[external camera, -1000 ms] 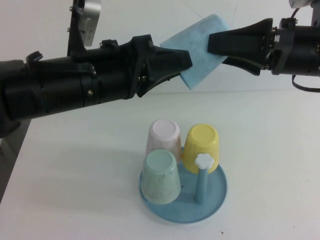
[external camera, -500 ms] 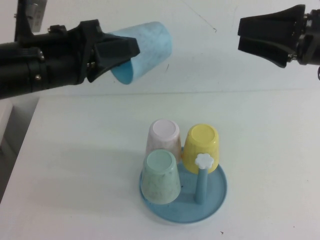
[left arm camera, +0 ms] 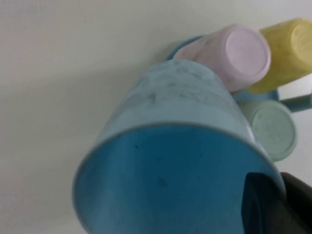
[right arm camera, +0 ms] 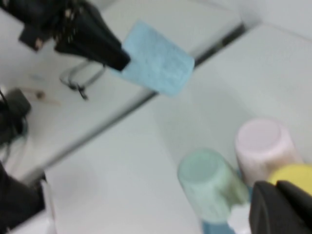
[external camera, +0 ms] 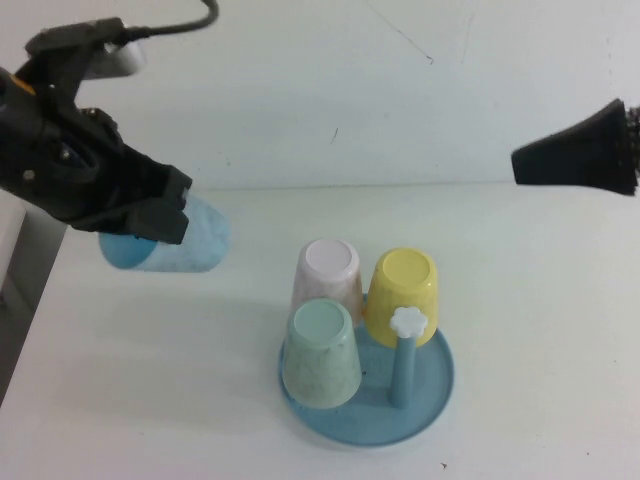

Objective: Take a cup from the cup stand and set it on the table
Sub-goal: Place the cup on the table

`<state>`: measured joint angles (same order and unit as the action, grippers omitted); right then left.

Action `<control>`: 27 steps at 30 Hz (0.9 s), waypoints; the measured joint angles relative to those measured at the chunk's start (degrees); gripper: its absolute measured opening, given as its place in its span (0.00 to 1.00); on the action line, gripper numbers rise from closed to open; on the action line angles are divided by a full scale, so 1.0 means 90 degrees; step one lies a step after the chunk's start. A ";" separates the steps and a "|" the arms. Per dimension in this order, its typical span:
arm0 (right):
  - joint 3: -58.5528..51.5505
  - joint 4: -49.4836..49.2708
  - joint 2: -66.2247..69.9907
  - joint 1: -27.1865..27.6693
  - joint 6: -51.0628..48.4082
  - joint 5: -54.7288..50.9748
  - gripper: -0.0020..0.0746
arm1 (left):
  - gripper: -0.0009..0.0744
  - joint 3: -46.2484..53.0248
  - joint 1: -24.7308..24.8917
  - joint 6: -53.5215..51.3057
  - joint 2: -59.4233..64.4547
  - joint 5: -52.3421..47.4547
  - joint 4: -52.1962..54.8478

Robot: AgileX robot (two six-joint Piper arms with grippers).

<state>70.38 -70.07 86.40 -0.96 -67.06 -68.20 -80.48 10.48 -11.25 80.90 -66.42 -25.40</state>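
Note:
My left gripper [external camera: 160, 222] is shut on the rim of the sky-blue cup [external camera: 178, 246]. It holds the cup tilted on its side, well above the left part of the white table [external camera: 520, 300]. In the left wrist view the cup [left arm camera: 180, 112] fills the frame, with one finger [left arm camera: 261, 204] inside its rim. The cup also shows in the right wrist view [right arm camera: 157, 58]. The blue cup stand [external camera: 432, 392] sits at centre front with one bare peg [external camera: 405, 345]. My right gripper [external camera: 525, 165] hangs shut and empty at the far right, above the table.
On the stand a mint-green cup [external camera: 320, 352], a pink cup [external camera: 327, 275] and a yellow cup [external camera: 402, 292] sit upside down. The table's left edge [external camera: 40, 300] is close to the held cup. A white wall stands behind.
My left gripper has carried the blue cup down and to the left, from high above the stand to still well above the table. My right gripper has drawn back to the right.

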 joint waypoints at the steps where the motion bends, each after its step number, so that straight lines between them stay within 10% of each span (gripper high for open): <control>1: 0.0000 0.0372 -0.0143 0.0000 0.0097 -0.0038 0.03 | 0.02 -0.0075 0.0107 0.0086 0.0118 -0.0106 0.0198; 10: 0.0000 0.3685 -0.1638 0.0000 0.1582 -0.0008 0.03 | 0.02 -0.0144 0.0826 0.0296 0.1392 -0.0232 0.1185; 27: -0.1101 0.4184 -0.2632 0.0000 0.1693 0.0911 0.03 | 0.02 -0.0144 0.0902 0.0312 0.2498 0.0294 0.1546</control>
<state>60.47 -32.41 62.72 -0.96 -51.82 -60.00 -81.77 18.61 -8.45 103.38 -63.77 -11.49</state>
